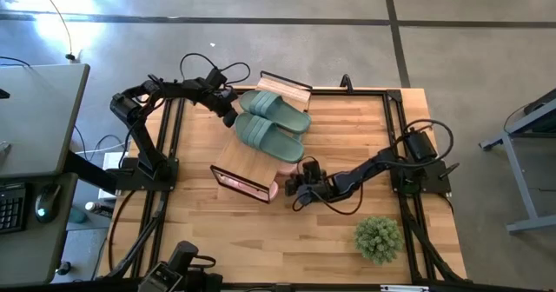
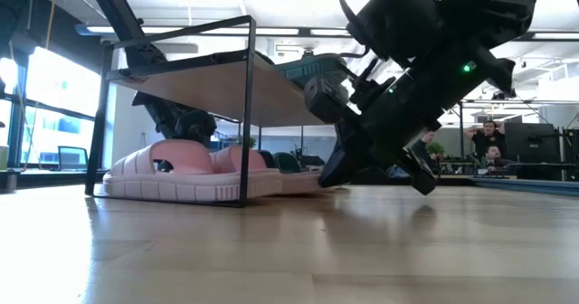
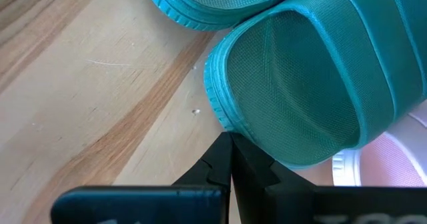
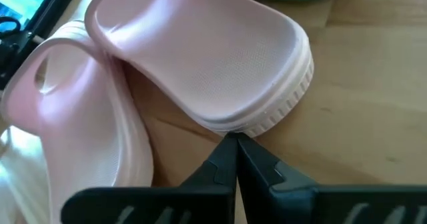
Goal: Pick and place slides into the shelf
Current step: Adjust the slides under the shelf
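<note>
The shelf (image 1: 239,157) stands mid-table, its bamboo plank top on a thin black wire frame (image 2: 246,105). Two sage green slides (image 1: 271,120) lie side by side on the plank, one of them seen close up (image 3: 300,84). A pale pink pair (image 2: 190,173) rests on its soles on the tabletop under the plank; in the right wrist view one pink slide (image 4: 207,64) lies flat and the other (image 4: 67,124) lies flat beside it. My left gripper (image 1: 231,115) (image 3: 231,139) is shut at a green slide's end. My right gripper (image 1: 294,184) (image 4: 234,139) (image 2: 375,155) is shut at a pink slide's end. My left gripper touches the ribbed rim of the green slide's sole (image 3: 219,117), at the end under the strap, with the tips of its shut fingers. It comes slanting down from the table's left. The slide lies flat on the shelf top. My right gripper touches the ribbed rim of the pink slide's sole (image 4: 257,125), at its open end, with the tips of its shut fingers. It comes low from the table's right, pointing at the shelf. The slide rests on the tabletop under the plank.
A small green potted plant (image 1: 379,237) stands near the table's near right corner. Bare tabletop (image 1: 261,240) lies on the near side of the shelf. A desk with a keyboard (image 1: 35,153) stands left of the table. People (image 2: 493,141) show in the room beyond.
</note>
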